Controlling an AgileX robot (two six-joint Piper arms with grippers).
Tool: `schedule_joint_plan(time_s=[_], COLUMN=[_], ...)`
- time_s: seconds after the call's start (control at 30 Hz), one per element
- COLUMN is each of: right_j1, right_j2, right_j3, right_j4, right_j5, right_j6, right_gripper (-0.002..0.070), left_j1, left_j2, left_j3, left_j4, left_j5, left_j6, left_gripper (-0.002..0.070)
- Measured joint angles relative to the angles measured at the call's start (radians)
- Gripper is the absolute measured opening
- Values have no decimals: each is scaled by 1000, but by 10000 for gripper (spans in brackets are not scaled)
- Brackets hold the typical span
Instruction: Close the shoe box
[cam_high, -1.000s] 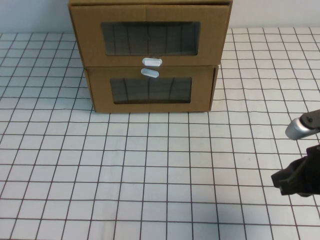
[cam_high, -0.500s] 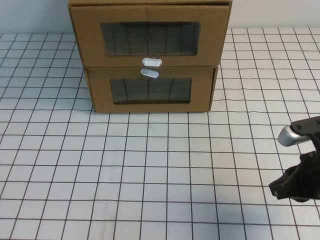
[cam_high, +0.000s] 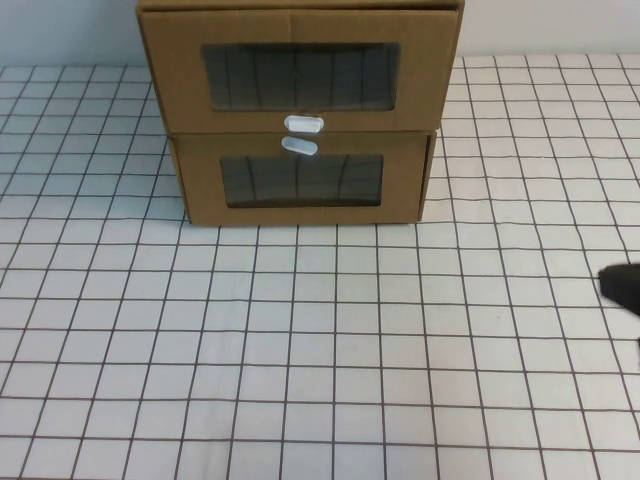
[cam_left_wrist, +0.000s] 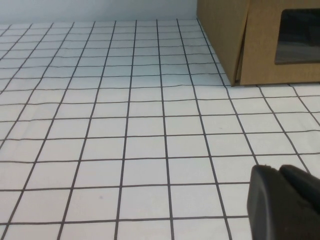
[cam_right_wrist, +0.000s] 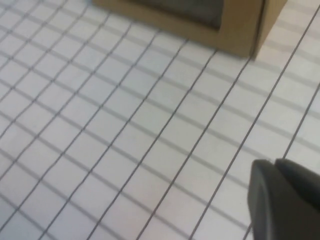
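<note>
Shoe box lies ahead-left of right gripper, the nearer; left gripper low; finger states indiscernible

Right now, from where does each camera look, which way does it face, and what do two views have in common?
High view: raised on the robot's side, angled down at the checkered table and two stacked boxes, the shoe box on top; only the right claw shows, at the right edge.
Left wrist view: low over the table, facing the lower box; the left claw shows.
Right wrist view: above the table, facing that box's corner; the right claw shows.
Both wrist views share the lower box.
</note>
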Motion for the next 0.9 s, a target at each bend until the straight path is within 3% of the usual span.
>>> schedule_joint_plan(time_s=[0.37, 0.63, 0.9], right_j1=[-9, -186, -319], right_j2=[-273, -430, -767], right_j3=[124, 340, 557], right_j4=[6, 87, 185], right_j5=[-441, -489, -551], right_j6=[70, 99, 99], right_gripper=[-13, -13, -13], left_j1=[0, 0, 0], left_j2=[0, 0, 0], left_j3=[0, 0, 0], left_j4=[0, 0, 0], left_j5=[0, 2, 2], left_j6=[0, 0, 0], left_gripper=[-5, -5, -5])
